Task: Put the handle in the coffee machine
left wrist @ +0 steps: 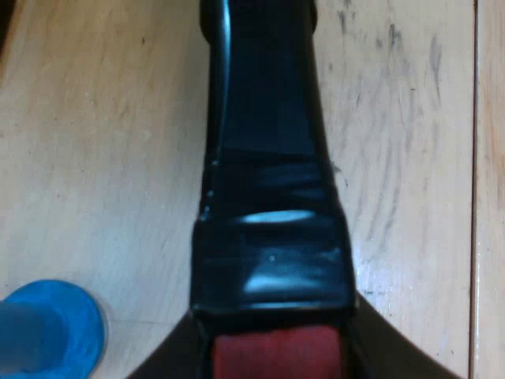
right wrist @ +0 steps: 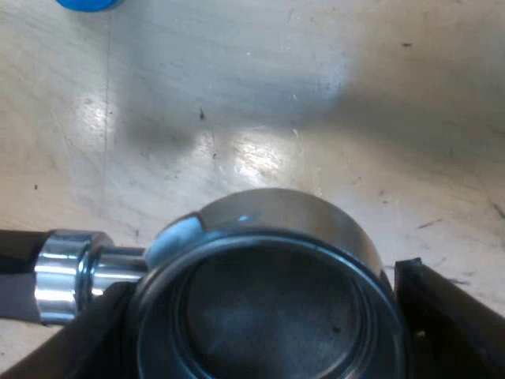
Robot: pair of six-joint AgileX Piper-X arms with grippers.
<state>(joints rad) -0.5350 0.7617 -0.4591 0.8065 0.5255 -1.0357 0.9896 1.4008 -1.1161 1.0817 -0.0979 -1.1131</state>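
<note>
Grips the holder (left wrist: 268, 158) by its dark handle at the red end with the left gripper (left wrist: 272, 347), fingers pressed to both flanks, wrist aimed along the handle. Pinches the metal basket (right wrist: 268, 213) across its sides with the right gripper (right wrist: 260, 316), looking down into the bowl. Beyond, a pale wooden table (right wrist: 316, 103), with a blue tamper (left wrist: 51, 328) near the handle's red end.

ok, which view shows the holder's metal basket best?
Right wrist view: it looks straight into the basket, rim and inside. Left wrist view gives the holder's dark handle and red end instead.
</note>
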